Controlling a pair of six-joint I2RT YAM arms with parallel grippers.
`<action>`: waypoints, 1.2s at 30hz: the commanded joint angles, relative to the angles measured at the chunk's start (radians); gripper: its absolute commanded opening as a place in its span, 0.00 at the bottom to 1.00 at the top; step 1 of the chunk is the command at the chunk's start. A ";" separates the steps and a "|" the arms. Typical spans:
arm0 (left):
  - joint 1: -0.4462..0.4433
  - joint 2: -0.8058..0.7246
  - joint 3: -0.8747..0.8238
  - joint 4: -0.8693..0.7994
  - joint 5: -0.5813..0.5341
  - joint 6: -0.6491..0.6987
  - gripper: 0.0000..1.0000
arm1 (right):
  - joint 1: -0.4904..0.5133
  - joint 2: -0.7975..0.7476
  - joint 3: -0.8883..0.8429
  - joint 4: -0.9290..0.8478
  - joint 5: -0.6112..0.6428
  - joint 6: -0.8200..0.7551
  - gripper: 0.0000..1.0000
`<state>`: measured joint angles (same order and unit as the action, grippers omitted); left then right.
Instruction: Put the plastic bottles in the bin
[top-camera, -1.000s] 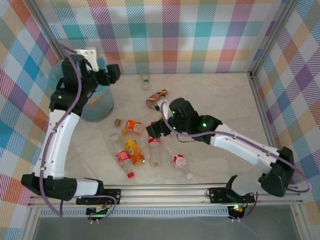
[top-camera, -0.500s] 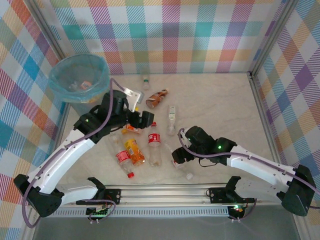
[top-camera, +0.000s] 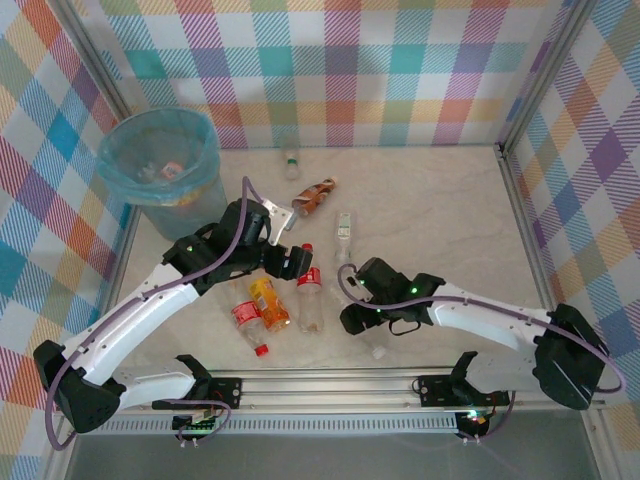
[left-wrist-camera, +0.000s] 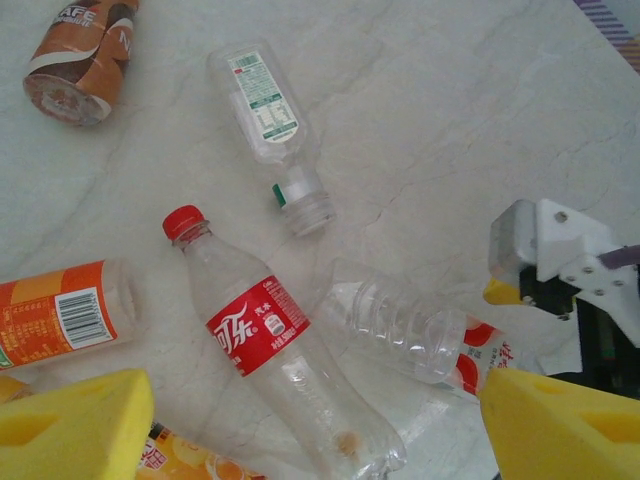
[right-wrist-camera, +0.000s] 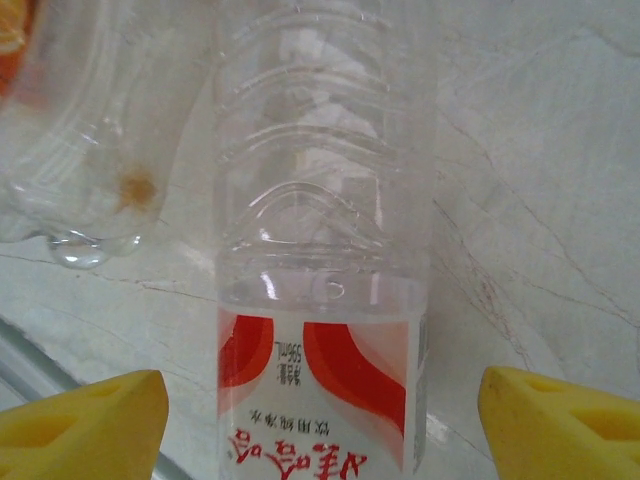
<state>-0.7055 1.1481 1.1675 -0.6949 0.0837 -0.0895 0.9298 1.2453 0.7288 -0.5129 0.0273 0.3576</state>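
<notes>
The bin, lined with a light-blue bag, stands at the back left with a few bottles inside. My left gripper hovers open over the bottle pile. Its yellow fingertips flank the base of a red-labelled cola bottle without touching it. My right gripper is open and low. Its yellow fingertips straddle a clear bottle with a red-and-white label, which also lies near my left gripper as the ribbed bottle.
Lying loose on the marble table are an orange bottle, a red-labelled one, an orange-labelled bottle, a brown bottle, a small clear bottle and a tiny one. Checked walls enclose three sides.
My left arm has swung from the bin down over the bottle pile. My right gripper has moved toward the near edge and rightward, onto the clear red-and-white bottle.
</notes>
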 joint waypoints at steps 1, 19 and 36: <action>-0.010 -0.025 -0.008 -0.014 -0.018 -0.013 0.85 | -0.001 0.035 0.009 0.020 -0.017 -0.014 0.81; -0.011 -0.006 -0.012 -0.014 -0.015 -0.015 0.85 | 0.001 0.156 0.025 0.025 -0.032 -0.024 0.74; -0.011 -0.018 0.093 0.055 0.021 -0.073 0.88 | -0.001 -0.192 0.031 -0.085 -0.070 0.000 0.60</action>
<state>-0.7055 1.1450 1.2003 -0.6964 0.0849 -0.1295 0.9298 1.1351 0.7296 -0.5644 -0.0128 0.3550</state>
